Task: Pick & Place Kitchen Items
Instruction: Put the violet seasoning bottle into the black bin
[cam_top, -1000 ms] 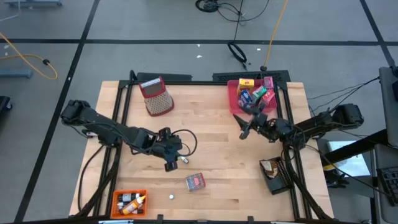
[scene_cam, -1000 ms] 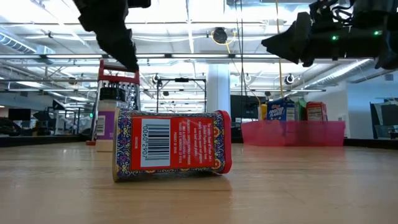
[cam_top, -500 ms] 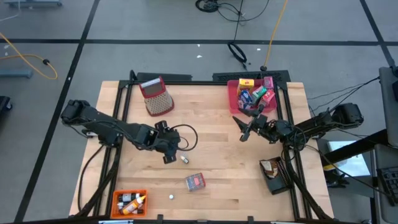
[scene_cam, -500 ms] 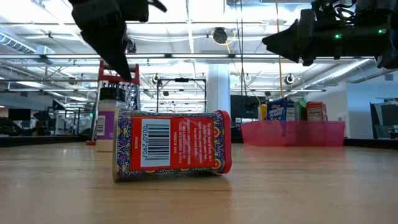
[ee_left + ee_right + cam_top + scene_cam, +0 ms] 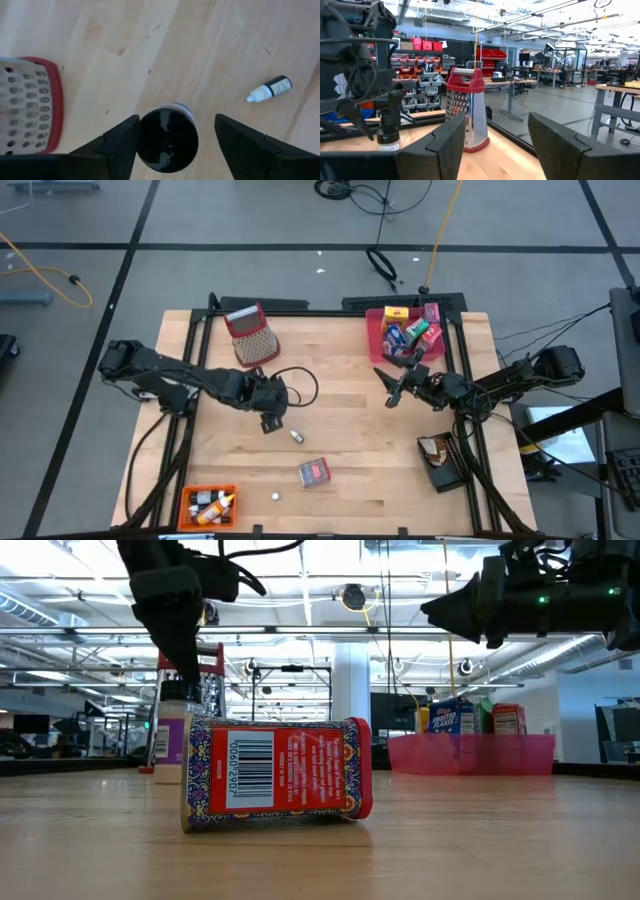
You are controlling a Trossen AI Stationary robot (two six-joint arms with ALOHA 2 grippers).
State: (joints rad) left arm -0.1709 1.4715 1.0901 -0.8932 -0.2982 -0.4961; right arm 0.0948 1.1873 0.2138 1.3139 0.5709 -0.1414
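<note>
Two open grippers, nothing held. Left gripper [image 5: 170,137] hangs jaws apart over an upright dark-capped jar [image 5: 167,136], mid-table left; right gripper [image 5: 392,394] waits near the pink tray [image 5: 375,340]. Risk: off-centre descent clips the cap, tipping the jar.

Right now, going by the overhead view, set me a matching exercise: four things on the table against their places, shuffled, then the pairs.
Things:
1. grater
2. pink tray
3. orange tray
4. red box

Places in the overhead picture:
A. bottom left corner of the table
B. top right of the table
C. top left of the table
D. bottom middle, on bare wood

Pairs: 1-C, 2-B, 3-A, 4-D
</note>
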